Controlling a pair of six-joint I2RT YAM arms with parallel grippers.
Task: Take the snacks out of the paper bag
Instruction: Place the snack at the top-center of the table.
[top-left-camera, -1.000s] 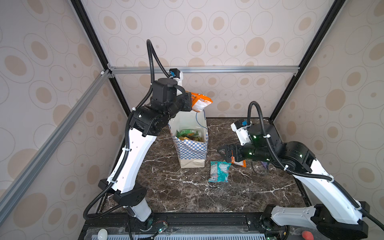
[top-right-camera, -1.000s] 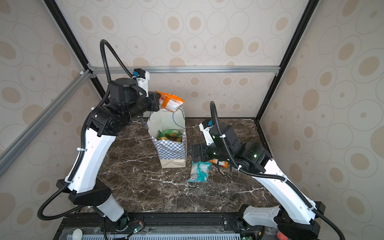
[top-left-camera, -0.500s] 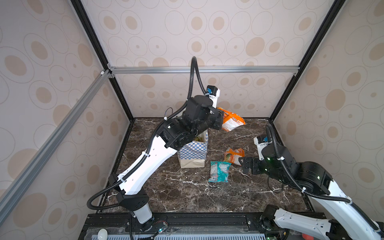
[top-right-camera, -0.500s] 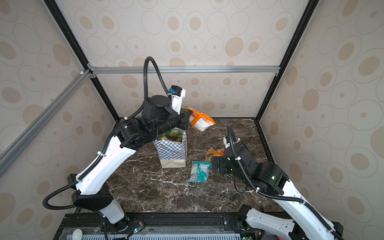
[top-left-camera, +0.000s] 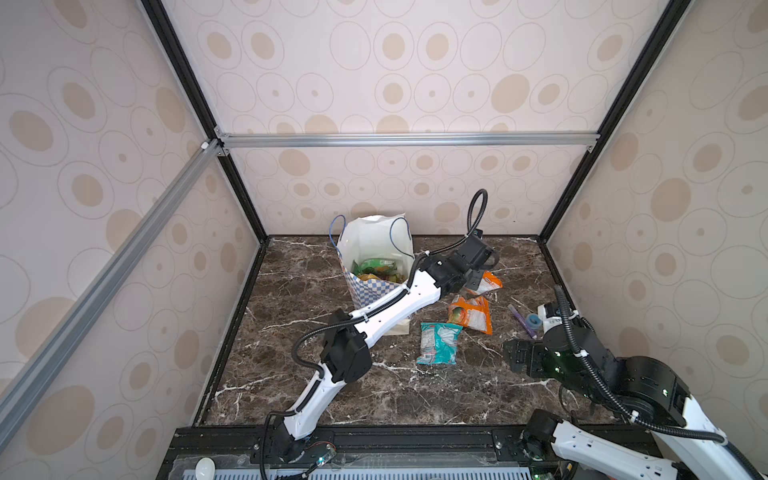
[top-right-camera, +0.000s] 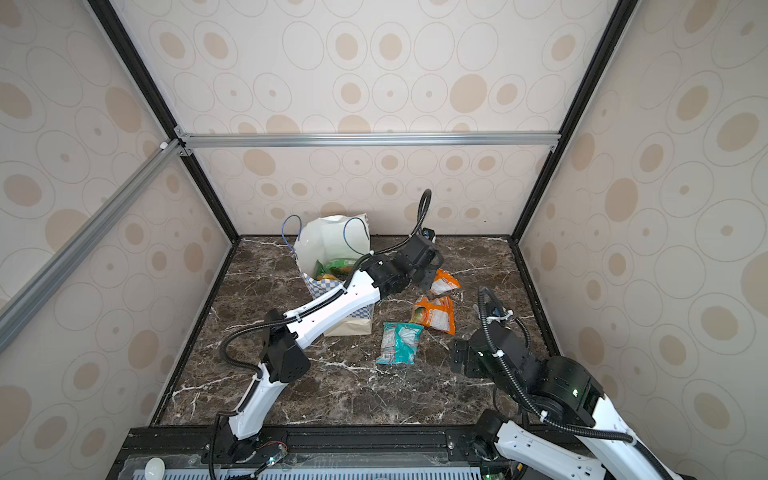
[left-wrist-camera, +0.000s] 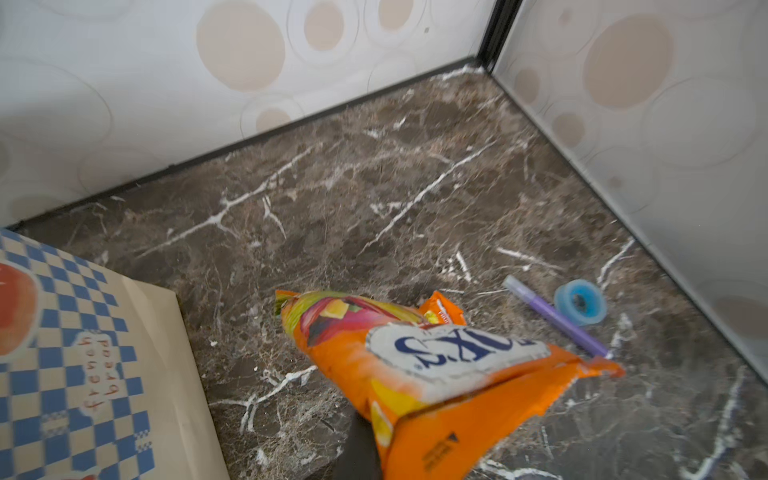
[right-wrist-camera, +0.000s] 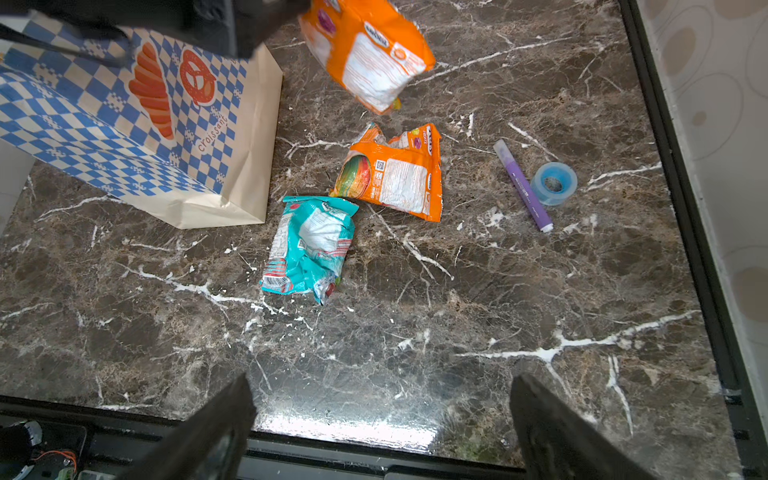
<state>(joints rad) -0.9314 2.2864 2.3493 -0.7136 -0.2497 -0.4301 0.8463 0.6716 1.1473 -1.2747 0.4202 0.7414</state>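
— Marble underneath everything?

— Yes, a dark brown table (top-left-camera: 291, 374) with white veins, walled on three sides. The biggest thing on it is the bag (top-left-camera: 372, 243). It stands upright toward the back, blue-and-white checks over a tan base, with its mouth open and white inside.

— And your pincers?

— My left pincer (top-left-camera: 473, 286) is to the right of the bag, clamped on the edge of an orange-and-white packet (left-wrist-camera: 436, 365). The packet hangs low over the marble, clear of the bag; I cannot tell whether its tip touches down. My right pincer (right-wrist-camera: 382, 386) is spread wide and empty, near the front right, well apart from everything.

— Which snacks are out?

— Two lie flat right of the bag: an orange packet (top-left-camera: 471, 313) just in front of the one I hold, and a teal packet (top-left-camera: 438, 343) just beside that, nearer the front. Inside the bag a green packet (top-left-camera: 376, 264) shows, with something yellow next to it. I cannot tell how many lie beneath.

— Anything smaller?

— A purple marker (right-wrist-camera: 523, 187) and a blue roll of tape (right-wrist-camera: 555, 183), side by side near the right wall. Neither is a snack.

— Which step is this?

— Setting down the third snack, I judge. Next I should part my left pincer over bare marble, not over the other packets. Then I should rise clear of the bag's rim and go in for the green packet.
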